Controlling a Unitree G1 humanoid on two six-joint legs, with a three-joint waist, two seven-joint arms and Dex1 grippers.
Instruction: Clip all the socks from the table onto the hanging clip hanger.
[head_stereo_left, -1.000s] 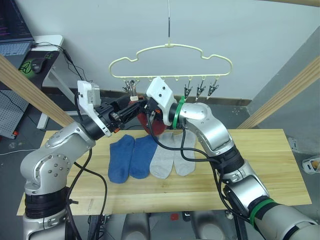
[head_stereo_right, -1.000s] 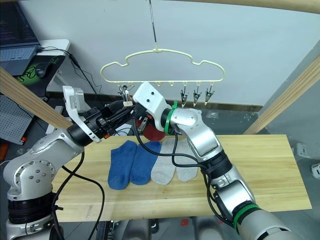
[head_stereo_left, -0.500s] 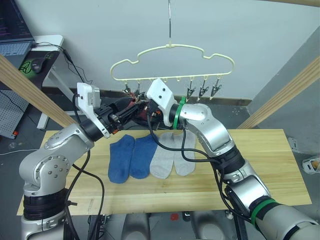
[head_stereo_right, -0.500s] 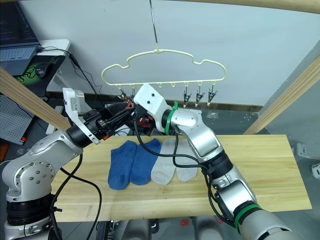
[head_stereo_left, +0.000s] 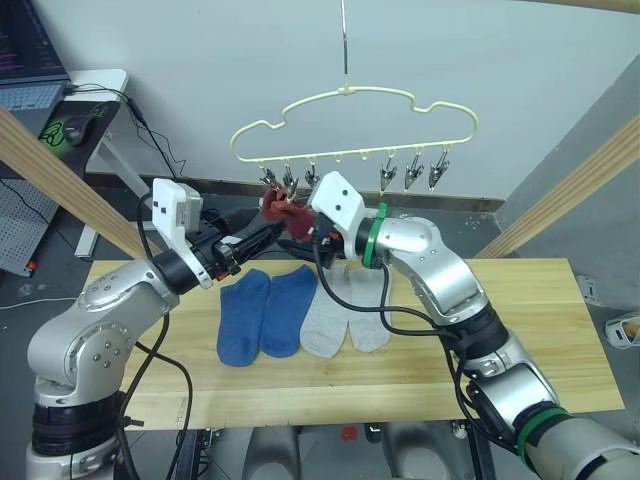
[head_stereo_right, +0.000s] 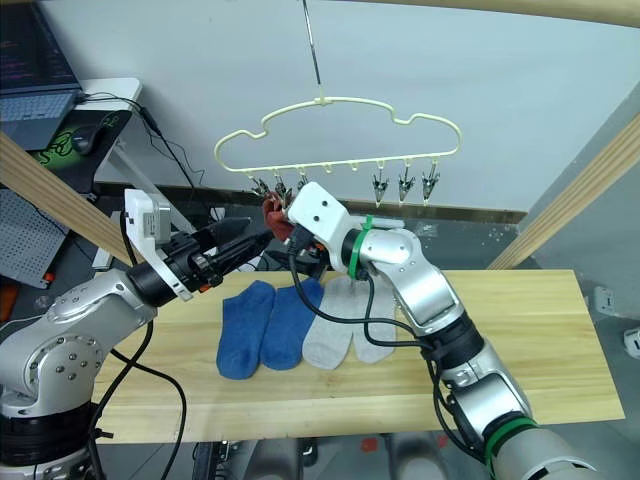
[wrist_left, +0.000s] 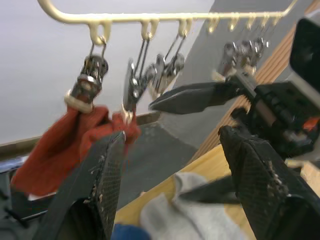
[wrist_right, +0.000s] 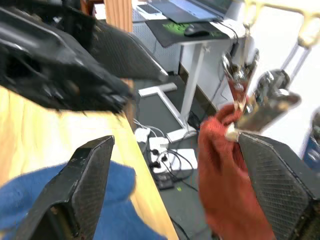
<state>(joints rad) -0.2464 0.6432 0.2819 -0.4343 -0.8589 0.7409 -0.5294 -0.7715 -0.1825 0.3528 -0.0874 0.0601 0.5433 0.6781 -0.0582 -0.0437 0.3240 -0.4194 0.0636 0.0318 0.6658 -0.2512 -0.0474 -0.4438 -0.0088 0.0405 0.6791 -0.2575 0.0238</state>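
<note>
A: Where the head views are taken first, what is seen?

B: A rust-red sock (head_stereo_left: 287, 211) is seen hanging bunched from the leftmost clips of the clip hanger (head_stereo_left: 352, 97). Two blue socks (head_stereo_left: 262, 313) and two grey socks (head_stereo_left: 344, 311) are laid side by side on the worktop (head_stereo_left: 520, 330). The left gripper (head_stereo_left: 262, 237) and right gripper (head_stereo_left: 318, 240) are held close under the red sock.

A: And the left wrist view?

B: The left gripper's fingers (wrist_left: 107, 175) are spread wide with nothing held; red fabric (wrist_left: 55, 142) is pinched under two neighbouring clips.

A: The right wrist view?

B: The right gripper's fingers (wrist_right: 87, 172) are likewise parted and empty, with the red cloth (wrist_right: 225, 165) hung beside them.

A: What could go wrong?

B: The fabric appears to be caught only at its edge, so it could be tugged free if brushed by a retreating finger. The lightly hung hanger could also be set swinging, and the next clip missed.
</note>
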